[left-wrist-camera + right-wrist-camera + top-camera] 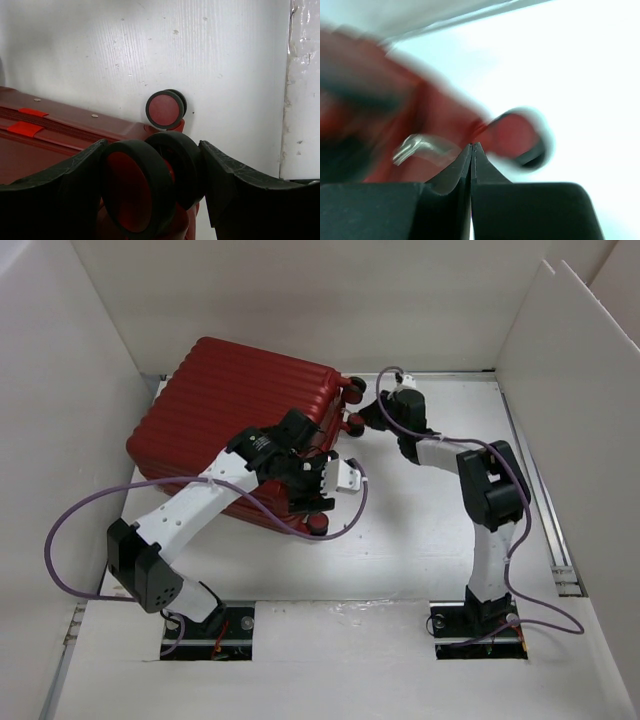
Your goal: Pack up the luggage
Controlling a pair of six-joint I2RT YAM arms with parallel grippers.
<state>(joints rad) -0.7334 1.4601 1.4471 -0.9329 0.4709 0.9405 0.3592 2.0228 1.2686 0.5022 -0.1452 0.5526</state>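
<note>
The luggage (230, 400) is a dark red ribbed suitcase, lying closed at the back left of the table. Its lining is hidden. My left gripper (316, 502) sits at its near right corner; in the left wrist view the gripper (152, 150) has its jaws closed against both sides of a black double wheel (135, 185). A second wheel (165, 109) shows farther along that edge. My right gripper (365, 418) is at the far right corner by the wheels (353, 423). In the blurred right wrist view the gripper (471, 146) is shut and empty, just before the red shell (395, 100) and a wheel (520, 135).
White walls (80, 390) box in the table on the left, back and right. A purple cable (70, 530) loops out from the left arm. A blurred silver metal piece (417, 147) shows on the suitcase in the right wrist view.
</note>
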